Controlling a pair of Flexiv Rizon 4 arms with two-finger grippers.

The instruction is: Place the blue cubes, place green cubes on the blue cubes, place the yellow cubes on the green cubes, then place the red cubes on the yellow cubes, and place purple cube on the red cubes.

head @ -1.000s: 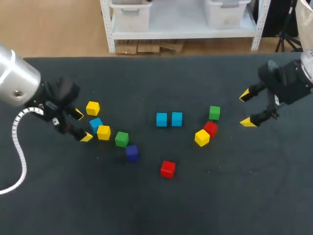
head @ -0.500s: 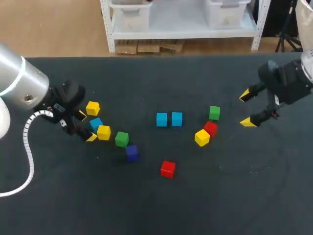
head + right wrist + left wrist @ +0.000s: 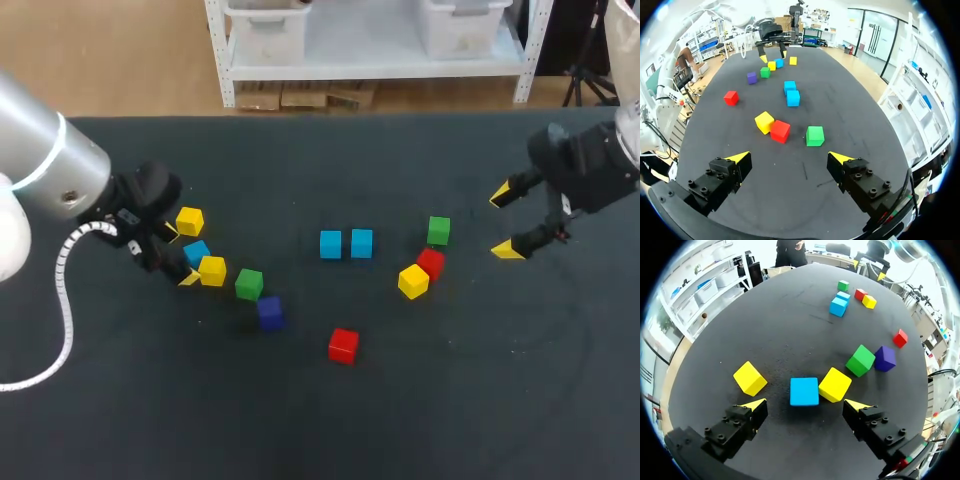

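Seen from above, our left gripper (image 3: 180,255) stood spread at the table's left, its yellow tips on either side of the lone blue cube (image 3: 196,252) and clear of it. The far yellow cube (image 3: 189,221) lay just beyond, and the near yellow cube (image 3: 212,270), left green cube (image 3: 249,284) and purple cube (image 3: 270,311) ran in a line toward the near right. The pair of blue cubes (image 3: 331,244) sat side by side mid-table, with the lone red cube (image 3: 343,345) nearer us. At the right, our right gripper (image 3: 504,223) hung spread, gripping nothing, near the right green cube (image 3: 438,230), right red cube (image 3: 431,263) and right yellow cube (image 3: 413,281). From the left wrist, the lone blue cube (image 3: 804,391) lay just ahead of the parted tips, untouched, with the near yellow cube (image 3: 835,384) just beside it. From the right wrist, the fingers stood wide over bare table. The right green cube (image 3: 815,135) lay closest ahead, and beside it the right red cube (image 3: 780,131) touched the right yellow cube (image 3: 764,122).
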